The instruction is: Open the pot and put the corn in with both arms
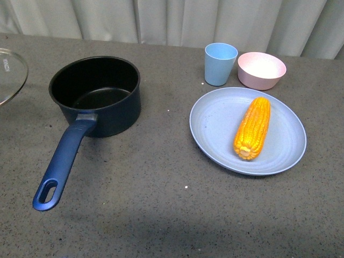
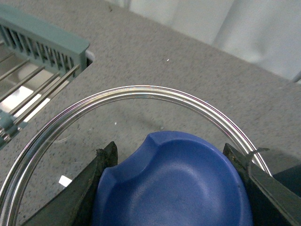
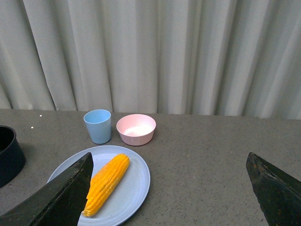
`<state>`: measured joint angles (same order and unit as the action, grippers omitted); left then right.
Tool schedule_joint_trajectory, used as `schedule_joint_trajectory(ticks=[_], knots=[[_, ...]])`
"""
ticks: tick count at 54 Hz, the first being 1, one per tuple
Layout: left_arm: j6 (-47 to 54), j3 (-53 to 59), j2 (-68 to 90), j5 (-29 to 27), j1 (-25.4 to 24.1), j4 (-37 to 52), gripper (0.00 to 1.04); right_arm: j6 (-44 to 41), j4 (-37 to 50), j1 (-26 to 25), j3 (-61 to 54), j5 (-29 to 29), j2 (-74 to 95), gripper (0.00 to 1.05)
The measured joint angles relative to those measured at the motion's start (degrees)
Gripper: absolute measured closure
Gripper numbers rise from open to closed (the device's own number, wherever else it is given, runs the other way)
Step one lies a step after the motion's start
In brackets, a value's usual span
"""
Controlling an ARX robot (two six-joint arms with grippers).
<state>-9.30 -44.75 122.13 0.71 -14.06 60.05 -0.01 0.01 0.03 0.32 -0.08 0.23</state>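
seeing dark navy round pot (image 1: 97, 97) on left half of grey desk (image 1: 161, 188), uncovered, black inside, long blue handle with a hole at its end pointing toward the camera and slightly left. found matching glass lid (image 1: 9, 75) with bright metal rim off the pot, at far left edge of front view, apart from it; gripped at its blue knob (image 2: 174, 188) by left pincer (image 2: 170, 157), dark fingers pressed on both sides. spotted small dark print near lid rim in front view, too small to read. located corn (image 1: 252, 129), yellow-orange, neat kernel rows, lying whole on pale blue plate (image 1: 215, 123) at right, well apart from pot. noted light blue cup (image 1: 220, 63) and pink bowl (image 1: 262, 70) side by side just behind plate, pale curtain (image 3: 150, 52) behind those. right pincer (image 3: 171, 193) spread wide open above desk, plate and corn in its view.
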Motion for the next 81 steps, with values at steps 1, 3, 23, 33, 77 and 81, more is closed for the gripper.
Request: schedule_joint_trajectory(ticks=[1, 3, 23, 33, 77, 81], knots=[[0.00, -0.17, 0.68, 0.02, -0.20, 0.04, 0.45, 0.00, 0.00, 0.00, 0.00, 0.00, 0.02, 0.09], [0.00, -0.44, 1.64, -0.02, -0.44, 0.11, 0.45, 0.00, 0.00, 0.00, 0.00, 0.00, 0.00, 0.09], [0.00, -6.14, 9.38, 1.31, -0.50, -1.03, 0.45, 0.00, 0.00, 0.00, 0.00, 0.00, 0.00, 0.09], [0.42, -8.70, 12.39, 0.79, -0.33, -3.17, 0.45, 0.00, 0.00, 0.00, 0.00, 0.00, 0.00, 0.09], [3.76, 2.36, -9.14, -8.17, 1.77, -6.64, 0.07, 0.00, 0.00, 0.00, 0.00, 0.00, 0.00, 0.09], [3.61, 5.79, -14.16, -10.25, 2.14, -6.84, 0.07, 0.00, 0.00, 0.00, 0.00, 0.00, 0.02, 0.09]])
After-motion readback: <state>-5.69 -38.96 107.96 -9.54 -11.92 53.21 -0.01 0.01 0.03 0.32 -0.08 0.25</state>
